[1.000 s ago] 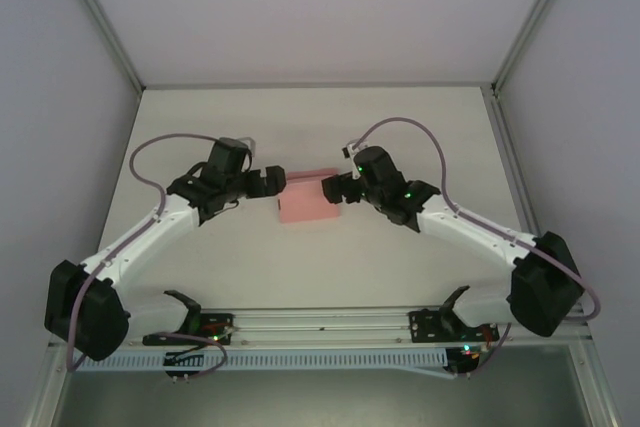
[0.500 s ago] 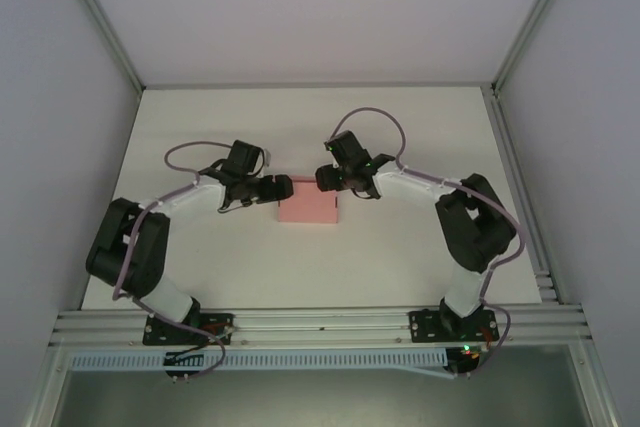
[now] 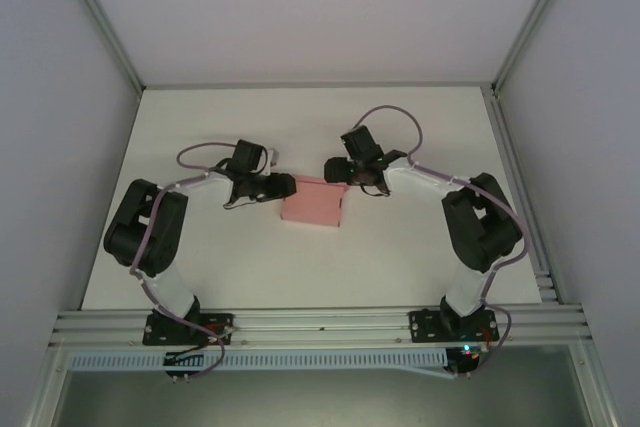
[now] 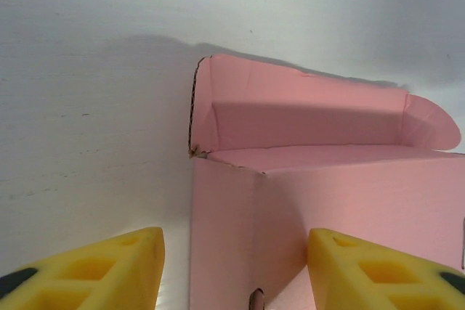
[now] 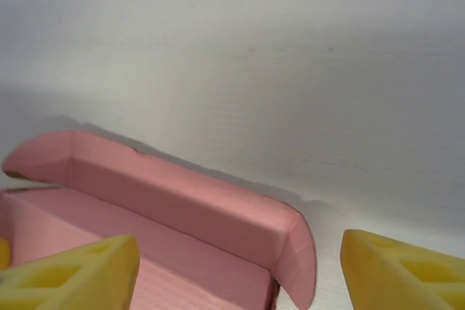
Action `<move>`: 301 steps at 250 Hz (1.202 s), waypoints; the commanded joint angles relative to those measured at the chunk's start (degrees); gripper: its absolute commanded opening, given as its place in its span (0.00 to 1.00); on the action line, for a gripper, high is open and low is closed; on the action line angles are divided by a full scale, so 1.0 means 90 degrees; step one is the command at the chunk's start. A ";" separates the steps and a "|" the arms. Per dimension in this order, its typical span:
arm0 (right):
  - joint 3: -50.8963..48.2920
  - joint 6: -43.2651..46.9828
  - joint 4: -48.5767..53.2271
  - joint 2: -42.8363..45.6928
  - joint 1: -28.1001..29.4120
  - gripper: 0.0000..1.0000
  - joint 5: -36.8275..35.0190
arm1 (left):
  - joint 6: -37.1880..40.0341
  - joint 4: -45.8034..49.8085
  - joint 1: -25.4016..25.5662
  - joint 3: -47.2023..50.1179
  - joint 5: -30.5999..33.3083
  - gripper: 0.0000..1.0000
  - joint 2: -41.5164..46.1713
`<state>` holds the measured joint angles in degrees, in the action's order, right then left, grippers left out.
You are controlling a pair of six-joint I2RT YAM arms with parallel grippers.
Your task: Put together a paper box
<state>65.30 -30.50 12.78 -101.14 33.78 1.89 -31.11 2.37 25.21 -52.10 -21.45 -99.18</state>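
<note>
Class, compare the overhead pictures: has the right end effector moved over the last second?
Yes: the right end effector moved down toward the table.

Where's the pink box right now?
Top view: the paper box sits on the table between the left end effector at its left edge and the right end effector at its far-right corner.

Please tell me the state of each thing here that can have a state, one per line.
paper box: folded into shape, not yet closed.
lid flap: standing up, not tucked in.
left gripper: open, box corner between its fingers, not gripped.
right gripper: open, around the lid flap, not gripping.
</note>
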 commanded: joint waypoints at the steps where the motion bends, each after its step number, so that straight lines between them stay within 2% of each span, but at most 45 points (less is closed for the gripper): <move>1: -0.0401 -0.0817 -0.0047 0.0134 -0.0113 0.73 0.0696 | 0.0064 0.0127 -0.0018 0.0375 -0.0235 0.50 -0.0245; 29: -0.0757 -0.1000 -0.0400 0.0255 -0.0185 0.76 0.0978 | -0.0053 -0.0163 -0.0018 0.0555 -0.0498 0.44 -0.0284; 58: -0.1094 -0.1302 -0.0897 0.0394 -0.0227 0.77 0.1587 | -0.0106 -0.0293 -0.0023 0.0695 -0.0644 0.35 -0.0323; 69: -0.1247 -0.1441 -0.1156 0.0446 -0.0223 0.78 0.1869 | -0.0089 -0.0312 -0.0028 0.0755 -0.0666 0.34 -0.0332; 105: -0.1749 -0.1993 -0.2183 0.0626 -0.0225 0.77 0.2653 | -0.0212 -0.0547 -0.0180 0.1045 -0.0712 0.18 -0.0376; 135: -0.1893 -0.2119 -0.2140 0.0874 -0.0224 0.78 0.2696 | -0.0433 -0.1045 -0.0348 0.1348 -0.1119 0.16 -0.0385; 182: -0.2005 -0.2062 -0.1449 0.0997 -0.0206 0.82 0.2497 | -0.0396 -0.1119 -0.0465 0.1500 -0.1125 0.14 -0.0317; 238: -0.1973 -0.2164 -0.1187 0.0760 -0.0059 0.84 0.2321 | -0.0322 -0.1103 -0.0516 0.1520 -0.1135 0.13 -0.0357; 301: -0.2043 -0.2423 -0.1866 0.0404 0.0121 0.84 0.2607 | -0.0342 -0.1192 -0.0536 0.1579 -0.1142 0.12 -0.0417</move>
<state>47.51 -50.19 -1.32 -94.87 34.17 24.01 -34.57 -18.02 20.86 -41.21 -35.16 -99.31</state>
